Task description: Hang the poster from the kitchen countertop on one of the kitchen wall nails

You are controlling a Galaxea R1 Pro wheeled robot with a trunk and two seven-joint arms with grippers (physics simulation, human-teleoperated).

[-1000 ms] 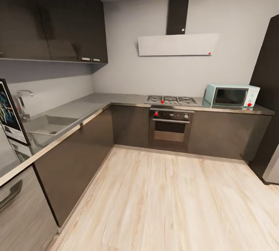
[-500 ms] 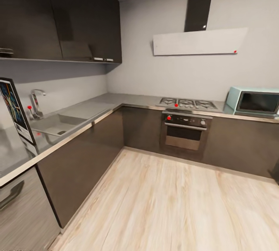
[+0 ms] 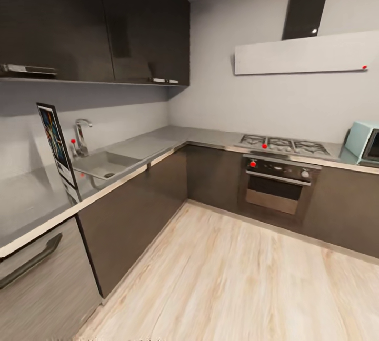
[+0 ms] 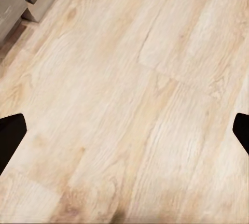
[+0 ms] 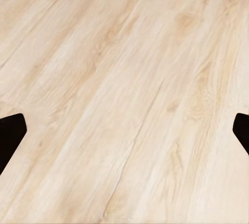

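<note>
Head view has the poster (image 3: pixel 56 146) standing upright on the countertop (image 3: pixel 31 199), both grippers spread empty over floor, so a clumsy reach could topple it.

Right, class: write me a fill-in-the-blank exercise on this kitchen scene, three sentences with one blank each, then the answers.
1. The poster stands upright on the countertop, next to the ____.
2. The oven sits directly below the ____.
3. Both wrist views show each gripper open above the wooden ____.

Missing words: sink; hob; floor
</note>
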